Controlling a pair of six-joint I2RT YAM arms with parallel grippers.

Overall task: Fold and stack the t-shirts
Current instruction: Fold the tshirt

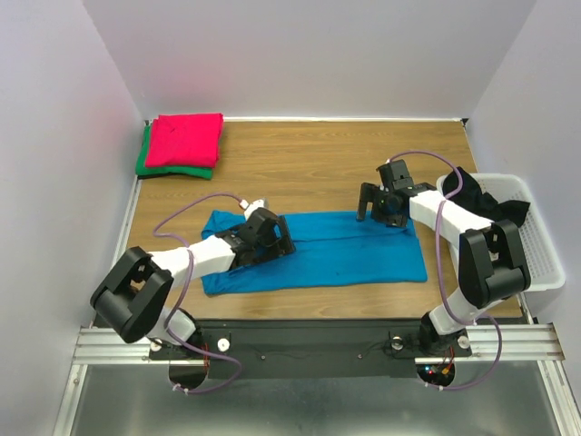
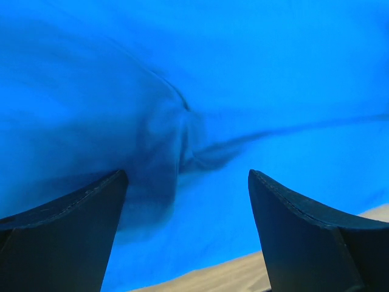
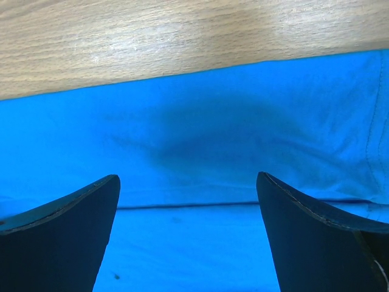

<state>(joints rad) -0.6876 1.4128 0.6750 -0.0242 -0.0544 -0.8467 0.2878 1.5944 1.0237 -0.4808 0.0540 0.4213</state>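
Note:
The bright blue t-shirt (image 1: 336,259) lies flat across the table's near middle as a long folded band. My left gripper (image 1: 277,238) is open just above its left part; the left wrist view shows wrinkled blue cloth (image 2: 200,109) between the spread fingers. My right gripper (image 1: 374,205) is open over the shirt's far right edge; the right wrist view shows blue cloth (image 3: 200,158) with a fold line and bare wood beyond it. The pinkish red t-shirt (image 1: 185,139) lies folded on the folded green t-shirt (image 1: 145,163) at the far left corner.
A white mesh basket (image 1: 537,245) with dark cloth (image 1: 486,202) in it stands at the table's right edge, close to my right arm. Walls close the table at the back and on both sides. Bare wooden table (image 1: 309,163) lies between the stack and the blue shirt.

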